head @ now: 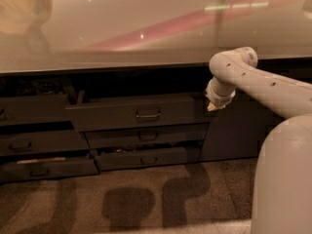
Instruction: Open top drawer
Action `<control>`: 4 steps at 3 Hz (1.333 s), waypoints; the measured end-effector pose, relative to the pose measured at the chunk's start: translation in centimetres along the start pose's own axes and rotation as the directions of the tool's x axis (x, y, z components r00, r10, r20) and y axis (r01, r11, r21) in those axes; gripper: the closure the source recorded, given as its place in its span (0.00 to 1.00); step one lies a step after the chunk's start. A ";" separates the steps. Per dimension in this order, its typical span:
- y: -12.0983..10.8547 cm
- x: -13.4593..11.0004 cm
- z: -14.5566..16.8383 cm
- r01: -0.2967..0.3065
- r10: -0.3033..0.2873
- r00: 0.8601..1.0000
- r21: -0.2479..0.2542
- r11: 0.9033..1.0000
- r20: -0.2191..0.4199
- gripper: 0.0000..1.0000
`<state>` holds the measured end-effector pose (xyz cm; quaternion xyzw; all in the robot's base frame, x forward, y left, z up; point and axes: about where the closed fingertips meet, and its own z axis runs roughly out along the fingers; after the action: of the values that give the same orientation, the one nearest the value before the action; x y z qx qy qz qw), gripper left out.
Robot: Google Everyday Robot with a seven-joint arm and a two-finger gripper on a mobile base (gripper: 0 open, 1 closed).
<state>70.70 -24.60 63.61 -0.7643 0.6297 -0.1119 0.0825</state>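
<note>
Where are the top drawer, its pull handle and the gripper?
top drawer (109,115), camera view, flat front
pull handle (147,115), camera view, middle of bar
gripper (212,107), camera view, tip by drawer's right end

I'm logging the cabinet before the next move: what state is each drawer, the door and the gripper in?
Top drawer: pulled partly out, with a dark gap above its front.
Middle drawer: looks shut, set back behind the top one.
Bottom drawer: slightly ajar.
Left drawers: look ajar.
Cabinet door: shut.
Gripper: at the top drawer's right end, under the counter edge.
</note>
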 end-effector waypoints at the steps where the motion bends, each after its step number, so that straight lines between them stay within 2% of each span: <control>1: 0.5 0.0 -0.4 0.005 -0.005 1.000 -0.002 1.000 0.001 1.00; 4: 1.2 -0.2 -0.6 0.011 -0.011 1.000 -0.003 1.000 0.008 1.00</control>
<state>69.39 -24.62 63.90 -0.7682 0.6255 -0.1082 0.0831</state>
